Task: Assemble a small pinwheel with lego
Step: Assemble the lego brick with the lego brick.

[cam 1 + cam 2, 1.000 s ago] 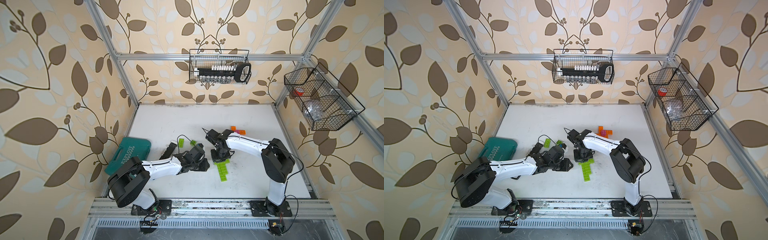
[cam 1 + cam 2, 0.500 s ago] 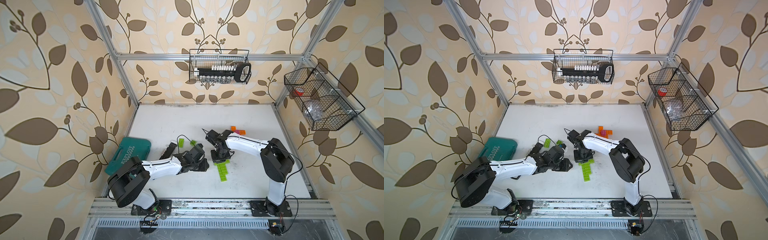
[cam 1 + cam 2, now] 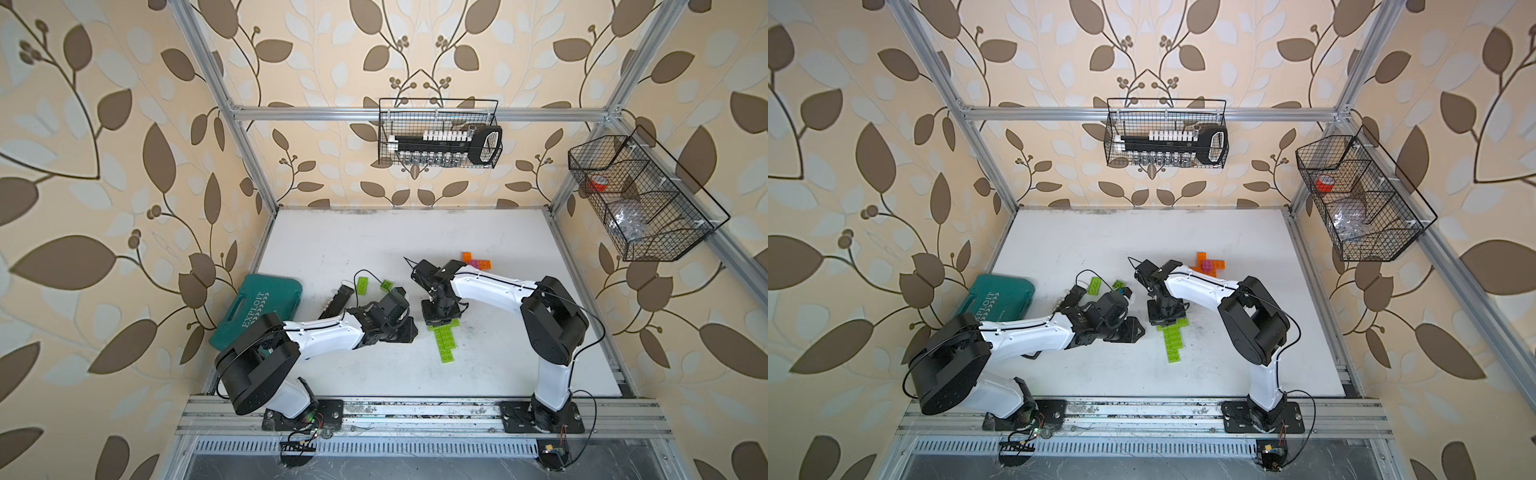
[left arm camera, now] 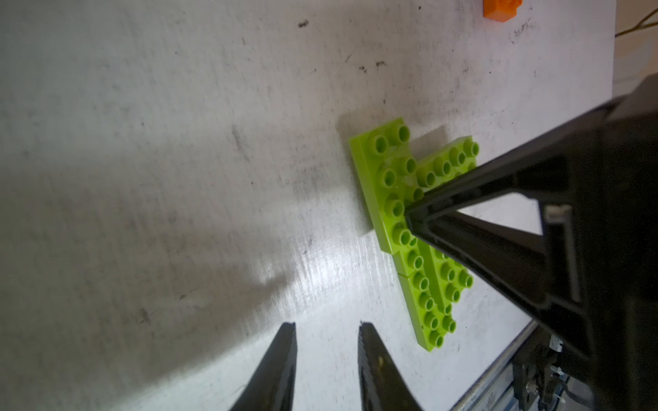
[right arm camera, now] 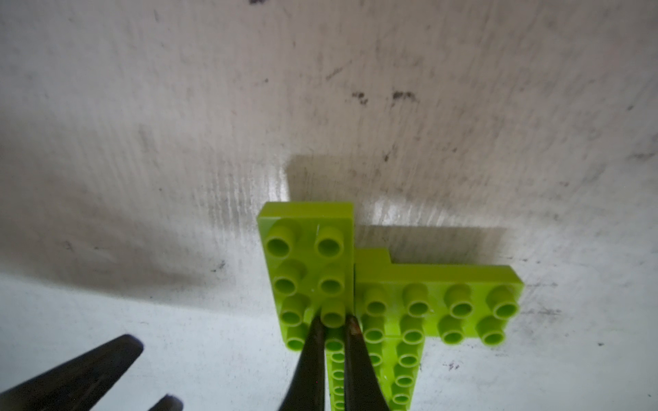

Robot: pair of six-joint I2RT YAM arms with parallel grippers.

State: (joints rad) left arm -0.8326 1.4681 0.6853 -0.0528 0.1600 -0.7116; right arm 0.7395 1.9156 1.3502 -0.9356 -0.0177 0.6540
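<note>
A flat assembly of lime-green lego [image 3: 444,343] [image 3: 1173,345] lies mid-table, several oblong bricks joined. My right gripper [image 3: 441,323] [image 5: 335,322] points straight down onto its far end. Its jaws are nearly together and their tips rest among the studs of the lime-green lego [image 5: 306,263]. My left gripper [image 3: 411,330] [image 4: 325,325] hovers just left of that assembly, with a gap between its fingers and only bare table in it. Behind, orange lego [image 3: 1214,262] forms a cross with a pink brick [image 3: 1206,266] on top. One loose lime brick [image 3: 363,285] and a green square brick [image 3: 387,285] lie further left.
A teal tool case [image 3: 262,303] sits at the table's left edge, with a black toothed strip [image 3: 338,301] beside it. Wire baskets hang on the back wall [image 3: 438,133] and the right wall [image 3: 640,199]. A metal rail [image 3: 415,409] runs along the front.
</note>
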